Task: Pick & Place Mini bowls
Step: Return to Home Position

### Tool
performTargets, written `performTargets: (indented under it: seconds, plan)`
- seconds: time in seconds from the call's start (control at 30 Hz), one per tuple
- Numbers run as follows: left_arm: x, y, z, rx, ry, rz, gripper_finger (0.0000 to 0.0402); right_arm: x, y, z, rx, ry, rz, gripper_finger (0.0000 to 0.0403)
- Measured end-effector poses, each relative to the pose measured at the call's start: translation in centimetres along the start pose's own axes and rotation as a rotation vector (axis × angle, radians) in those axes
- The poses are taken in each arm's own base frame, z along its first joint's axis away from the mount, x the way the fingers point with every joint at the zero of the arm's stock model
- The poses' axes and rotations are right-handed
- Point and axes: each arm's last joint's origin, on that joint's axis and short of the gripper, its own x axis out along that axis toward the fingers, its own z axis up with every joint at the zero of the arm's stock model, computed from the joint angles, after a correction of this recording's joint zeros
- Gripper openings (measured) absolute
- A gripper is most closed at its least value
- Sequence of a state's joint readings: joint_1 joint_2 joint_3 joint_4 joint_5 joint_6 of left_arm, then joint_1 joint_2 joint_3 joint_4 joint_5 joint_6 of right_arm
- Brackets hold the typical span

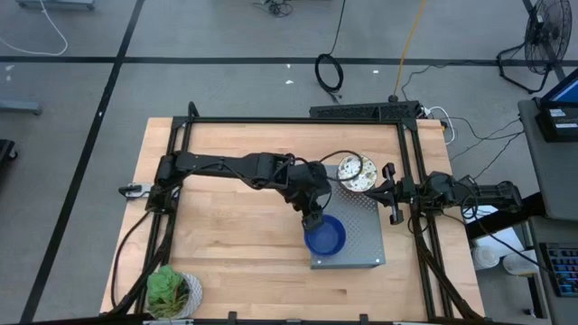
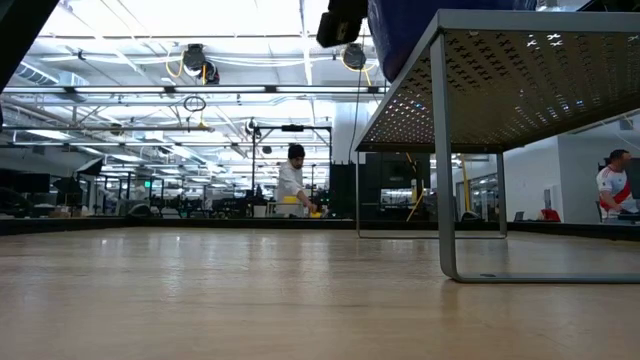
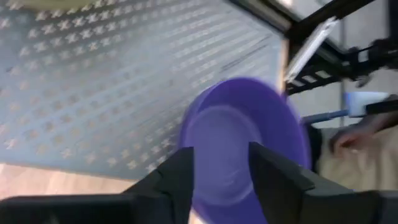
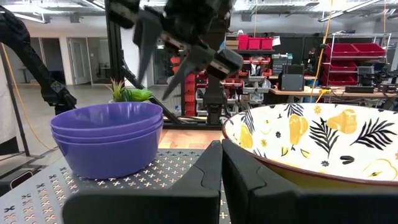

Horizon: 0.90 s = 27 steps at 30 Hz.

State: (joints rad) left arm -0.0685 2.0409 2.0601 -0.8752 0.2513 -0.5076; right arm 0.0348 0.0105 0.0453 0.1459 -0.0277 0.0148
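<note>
Wooden table (image 1: 235,235) bearing grey perforated shelf (image 1: 363,226) and potted plant (image 1: 172,293), blue bowl stack (image 1: 325,237) and floral bowl (image 1: 355,172) on shelf

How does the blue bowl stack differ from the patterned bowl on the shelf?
The blue bowl stack is plain glossy blue; the patterned bowl is cream with dark leaves and yellow fruit. The blue bowl stack shows three nested rims, the patterned bowl one. Both stand upright on the shelf.
</note>
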Motion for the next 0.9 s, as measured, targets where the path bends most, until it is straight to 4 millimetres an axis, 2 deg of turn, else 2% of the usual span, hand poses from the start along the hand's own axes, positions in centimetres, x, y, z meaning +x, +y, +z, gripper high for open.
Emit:
performTargets:
  seconds: [0.1, 0.2, 0.4, 0.53, 0.77, 0.9]
  plan:
    - [-1.3, -0.4, 0.4, -0.003, -0.036, -0.045, 0.0179, 0.0, 0.0, 0.0, 0.000, 0.000, 0.000, 0.0000]
    - [-4.4, -0.8, 0.9, 0.005, -0.074, -0.100, 0.0198, 0.0, 0.0, 0.0, 0.000, -0.005, -0.001, 0.0000]
    - [-13.4, -2.0, 0.7, 0.078, -0.238, -0.175, 0.0213, 0.1, 0.0, -0.1, 0.000, 0.011, -0.001, 0.0000]
    - [-19.3, -2.9, -0.6, 0.126, -0.359, -0.221, 0.0214, 0.1, 0.0, -0.1, 0.001, 0.017, 0.000, 0.0000]
    - [-29.0, -2.8, -3.9, 0.193, -0.576, -0.243, 0.0214, 0.1, 0.0, -0.1, 0.001, 0.016, 0.000, 0.0000]
    - [-33.1, -3.0, -6.3, 0.321, -0.681, -0.233, 0.0214, 0.1, 0.0, -0.1, 0.000, 0.016, -0.001, 0.0000]
